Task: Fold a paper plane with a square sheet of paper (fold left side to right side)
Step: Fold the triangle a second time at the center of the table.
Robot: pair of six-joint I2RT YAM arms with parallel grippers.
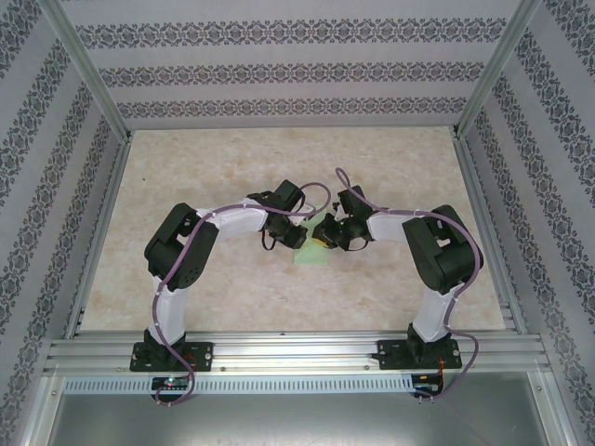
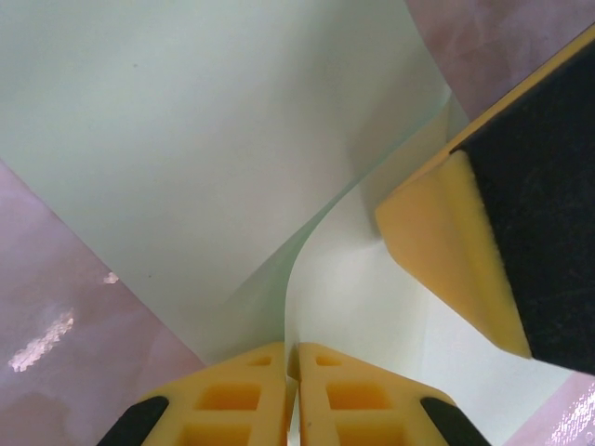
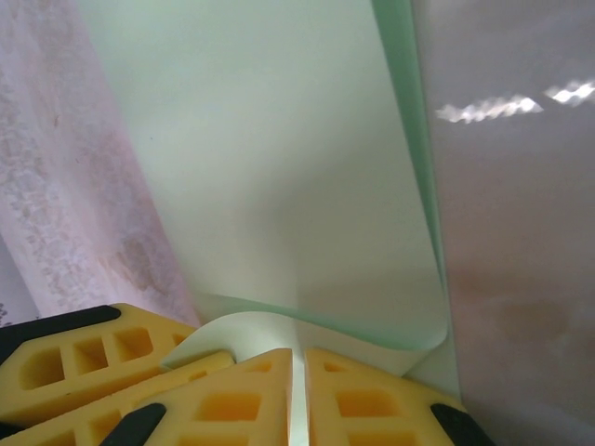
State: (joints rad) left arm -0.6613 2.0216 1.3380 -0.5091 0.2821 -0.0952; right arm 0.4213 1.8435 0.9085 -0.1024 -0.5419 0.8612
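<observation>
Starting on the left, what has the left claw got?

Its two yellow fingers are pressed together on a raised edge of the sheet of paper. The wrist view shows that edge curving down into the pinch. The sheet is pale mint and plain, and on this side it is lifted off the counter.

And where does the sheet sit overall?

In the middle of the counter, between the two arms and right under both wrists. From above, a small green patch pokes out below them. Part of it lies flat and part bows upward in a soft curl.

The right claw?

Closed as well, nipping an edge of the same sheet just beside the left one. One of its fingers reaches into the left wrist view, either touching the paper or very near it. I cannot tell which.

How will the paper behave?

My guess is very light and limp, with no stiffness to speak of. It bows rather than keeping flat, so it would likely flop or slide on the smooth counter if one side let go. It probably creases for good wherever it is squeezed, and it could tear if the claws pull apart.

So where to hold it?

At an edge or corner, with a thin pinch. I'd move both claws together so the left side carries over to the right edge evenly.
</observation>
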